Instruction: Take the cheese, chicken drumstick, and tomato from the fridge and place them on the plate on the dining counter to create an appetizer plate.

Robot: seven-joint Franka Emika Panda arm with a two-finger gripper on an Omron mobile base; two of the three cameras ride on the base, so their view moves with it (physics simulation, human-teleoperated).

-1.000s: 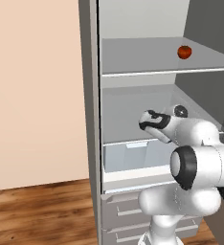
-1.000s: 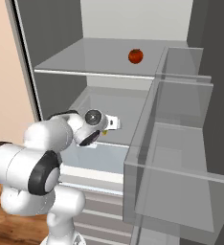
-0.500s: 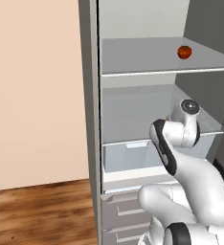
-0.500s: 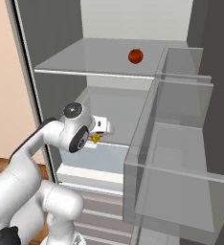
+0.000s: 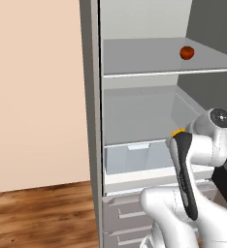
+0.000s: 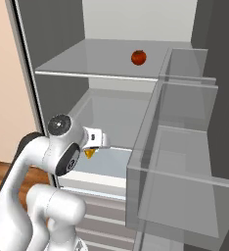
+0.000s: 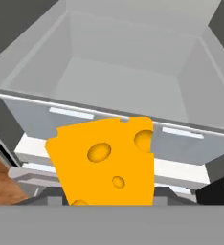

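Orange-yellow fills my hand view: the cheese (image 7: 104, 162) sits right in front of the lens, its wedge with four holes standing up from the bottom edge, and I read it as pinched in the pincer (image 6: 91, 153), whose fingers themselves I cannot make out behind it. In the right base view a small yellow scrap pokes out below the white hand, just in front of the pale drawer (image 6: 104, 164) of the fridge (image 5: 93, 121); in the left base view I catch the same speck of yellow (image 5: 177, 131) beside the wrist. Compared with a second ago the arm has swung round and pulled back: the wrist that reached in over the drawer now sits nearer the fridge's front edge, with the elbow folded up toward my cameras, and the pincer has narrowed a little more on the wedge. I take that to mean the cheese is lifted clear of the drawer and on its way out. The tomato (image 5: 186, 52) waits on the upper shelf (image 6: 99, 66), well apart from the arm. So I judge the first of three pickups secured, with the carry to the plate, then the tomato and the drumstick, left to do.
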